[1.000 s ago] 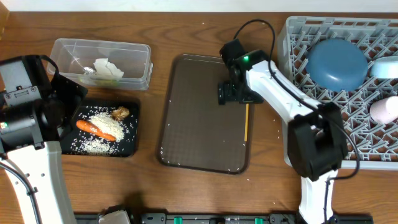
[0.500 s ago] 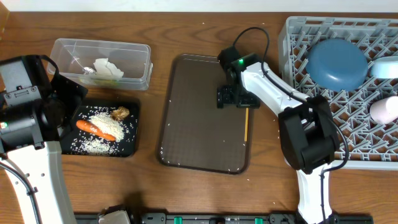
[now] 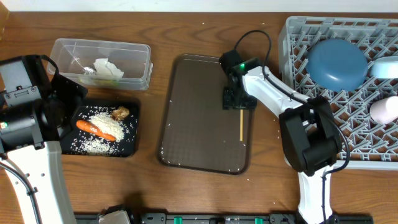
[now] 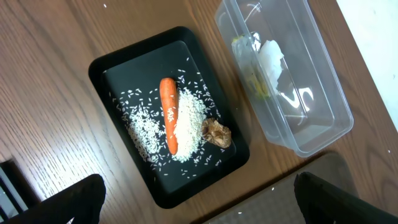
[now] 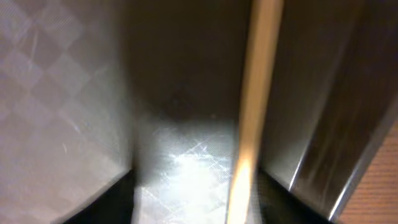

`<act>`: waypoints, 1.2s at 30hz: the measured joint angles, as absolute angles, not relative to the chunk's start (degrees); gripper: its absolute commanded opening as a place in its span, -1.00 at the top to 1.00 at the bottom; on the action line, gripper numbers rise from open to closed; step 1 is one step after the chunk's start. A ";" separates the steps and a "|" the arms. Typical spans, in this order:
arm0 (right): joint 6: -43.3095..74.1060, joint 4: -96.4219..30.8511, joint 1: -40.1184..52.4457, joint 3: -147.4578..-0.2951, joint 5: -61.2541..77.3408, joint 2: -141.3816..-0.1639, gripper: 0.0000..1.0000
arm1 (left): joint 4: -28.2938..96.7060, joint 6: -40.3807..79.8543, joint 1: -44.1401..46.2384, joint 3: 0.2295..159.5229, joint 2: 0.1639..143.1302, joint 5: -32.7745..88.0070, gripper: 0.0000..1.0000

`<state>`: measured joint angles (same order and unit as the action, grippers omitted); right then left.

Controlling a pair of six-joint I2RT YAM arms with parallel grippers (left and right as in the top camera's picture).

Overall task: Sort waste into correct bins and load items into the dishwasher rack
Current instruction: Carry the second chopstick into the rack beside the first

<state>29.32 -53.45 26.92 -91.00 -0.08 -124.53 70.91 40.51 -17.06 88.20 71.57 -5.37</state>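
Overhead.
A: Chopsticks?
B: On the brown serving tray, long axis parallel to its right edge. The right gripper is over their far end, near the middle of the tray's right edge.
A: Gripped?
B: Not yet; the right wrist view is blurred, with the stick between the fingers. The left gripper is wide and well apart.

The table was brown wood with visible grain and a satin finish. The serving tray was dark brown, faintly checker-embossed and reflective close up. The tub was clear glossy plastic, the black tray smooth and semi-matt. The rack was matt grey plastic. The blue dish looked smooth, the chopstick pale bare wood, the napkin crumpled paper, and the carrot smooth-skinned.
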 measured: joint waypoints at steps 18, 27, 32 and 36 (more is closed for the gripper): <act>26.52 -52.77 25.96 -91.66 6.59 -124.51 0.98 | 70.91 40.51 -17.06 88.20 71.57 -5.37 -0.96; 16.82 -56.47 15.14 -99.02 15.51 -120.29 0.98 | 70.91 40.51 -17.06 88.20 71.57 -5.37 -0.96; 12.23 -57.89 5.52 -104.44 17.17 -111.94 0.98 | 70.91 40.51 -17.06 88.20 71.57 -5.37 -0.96; 9.28 -56.95 -1.63 -106.45 17.87 -106.89 0.98 | 70.91 40.51 -17.06 88.20 71.57 -5.37 -0.96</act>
<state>9.28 -56.95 -1.63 -106.45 17.87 -106.89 70.91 40.51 -17.06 88.20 71.57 -5.37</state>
